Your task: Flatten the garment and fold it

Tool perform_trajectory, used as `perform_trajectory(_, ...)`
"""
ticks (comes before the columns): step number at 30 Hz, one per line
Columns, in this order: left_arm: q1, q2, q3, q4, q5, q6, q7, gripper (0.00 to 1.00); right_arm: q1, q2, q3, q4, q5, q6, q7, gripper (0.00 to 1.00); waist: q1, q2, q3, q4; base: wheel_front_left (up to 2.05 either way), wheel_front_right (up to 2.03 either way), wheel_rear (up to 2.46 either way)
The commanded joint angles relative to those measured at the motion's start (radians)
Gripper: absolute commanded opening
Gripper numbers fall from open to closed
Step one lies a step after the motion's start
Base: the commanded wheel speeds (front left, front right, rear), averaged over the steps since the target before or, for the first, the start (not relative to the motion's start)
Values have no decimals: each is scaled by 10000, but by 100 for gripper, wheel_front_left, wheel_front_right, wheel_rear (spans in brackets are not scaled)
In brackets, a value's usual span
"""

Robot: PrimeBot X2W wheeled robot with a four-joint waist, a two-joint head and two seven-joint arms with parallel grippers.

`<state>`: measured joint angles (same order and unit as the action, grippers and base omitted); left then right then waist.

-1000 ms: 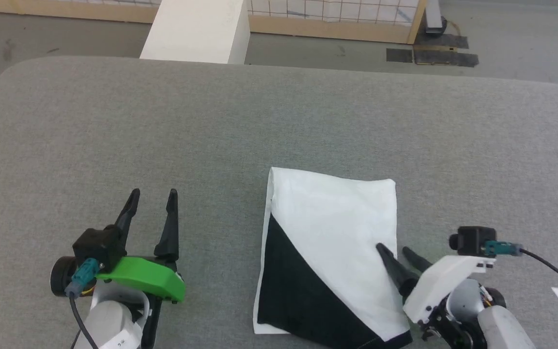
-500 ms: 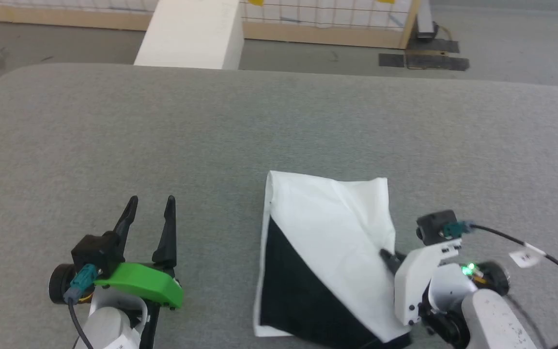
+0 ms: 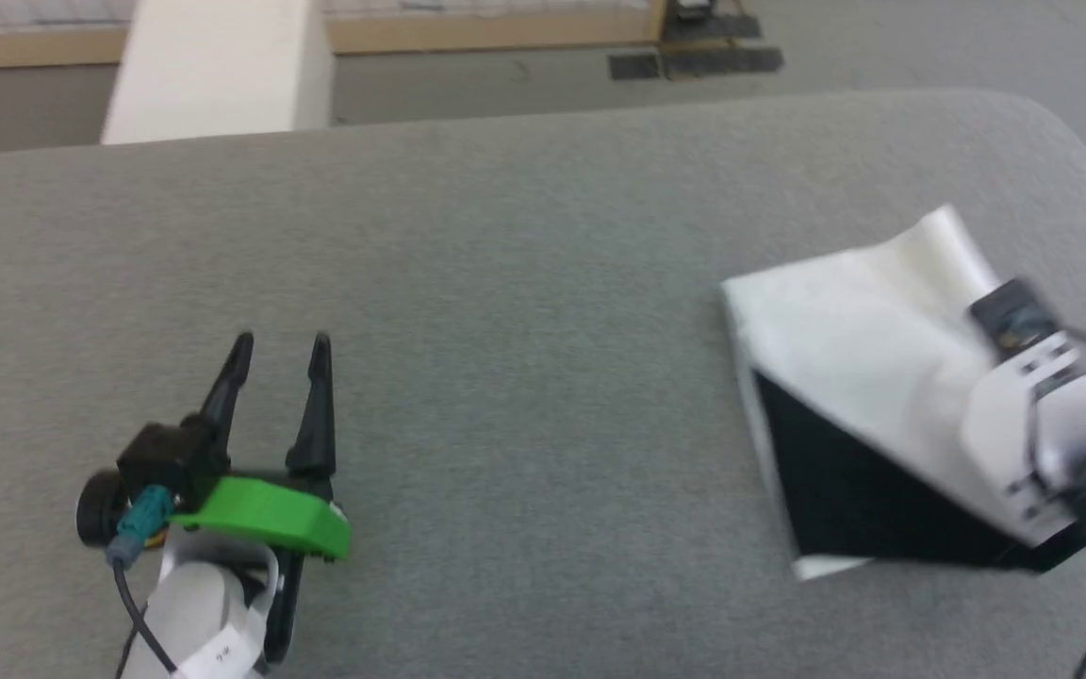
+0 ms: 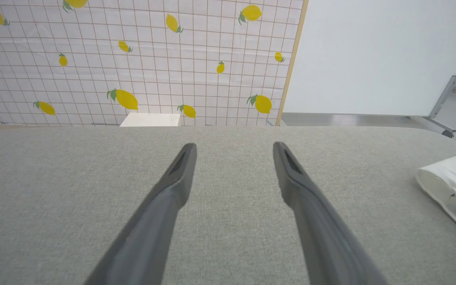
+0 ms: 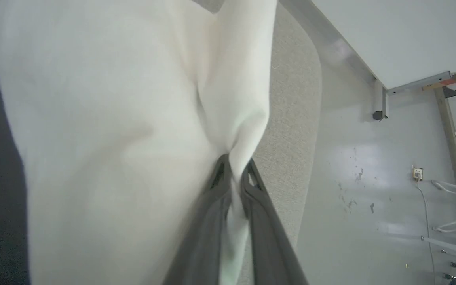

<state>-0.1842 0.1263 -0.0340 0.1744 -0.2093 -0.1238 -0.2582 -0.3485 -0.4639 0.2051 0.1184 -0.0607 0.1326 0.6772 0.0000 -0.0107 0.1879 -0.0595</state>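
So the right gripper is pinched tight on a white fold of the shirt, which sits folded by the tabletop's right edge. The left gripper is wide open near the front-left, well apart.

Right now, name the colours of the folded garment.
The garment is white with a black panel, clearest in the head view.

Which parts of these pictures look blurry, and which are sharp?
Head view: the garment and the right arm over it are smeared, while the left gripper is crisp. Left wrist view: sharp and evenly lit. Right wrist view: the white cloth pinched in the right gripper is soft and washed out.
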Motion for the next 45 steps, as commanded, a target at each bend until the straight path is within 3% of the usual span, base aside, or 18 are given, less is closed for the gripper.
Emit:
perform_trajectory(1, -307, 38, 6, -103, 97, -46, -36, 100, -353, -242, -134, 136, -5, -19, -98, 0, 0, 107, 878, -823, 0, 0, 0)
perform_trajectory(9, -1150, 390, -106, -352, 253, -55, -36, 100, -1621, -587, -1578, 1311, -503, -19, -1288, 0, 0, 107, 2151, -1383, 0, 0, 0)
perform_trajectory(19, -1649, 751, -262, -369, 287, -60, -36, 100, -2566, -17, -3644, 2620, -1659, -19, -2651, 0, 0, 107, 3053, -1299, 0, 0, 0)
perform_trajectory(28, -1697, 821, -303, -305, 257, -50, -36, 100, -3136, 571, -4774, 3287, -2549, -19, -3512, 0, 0, 107, 3113, -1088, 0, 0, 0)
perform_trajectory(29, -1686, 811, -314, -284, 253, -46, -36, 100, -3152, 622, -4881, 3373, -2646, -19, -3602, 25, 0, 107, 3056, -1054, 0, 0, 0)
perform_trajectory(30, -1673, 801, -314, -271, 248, -37, -36, 100, -3165, 672, -4995, 3437, -2709, -19, -3655, 58, 0, 107, 3006, -1033, 0, 0, 0)
perform_trajectory(31, -1650, 783, -315, -249, 240, -30, -36, 100, -3163, 728, -5139, 3515, -2816, -19, -3698, 100, 0, 107, 2899, -1001, 0, 0, 0)
perform_trajectory(36, -1428, 622, -304, -118, 176, -9, -36, 100, -2981, 970, -5549, 3628, -2923, -19, -4281, 100, 0, 107, 2186, -824, 0, 0, 0)
perform_trajectory(45, -482, 139, -180, 290, 56, 44, -36, 100, -1853, 1689, -5321, 3210, -1510, -19, -5951, 100, 0, 107, 202, -365, 0, 0, 0)
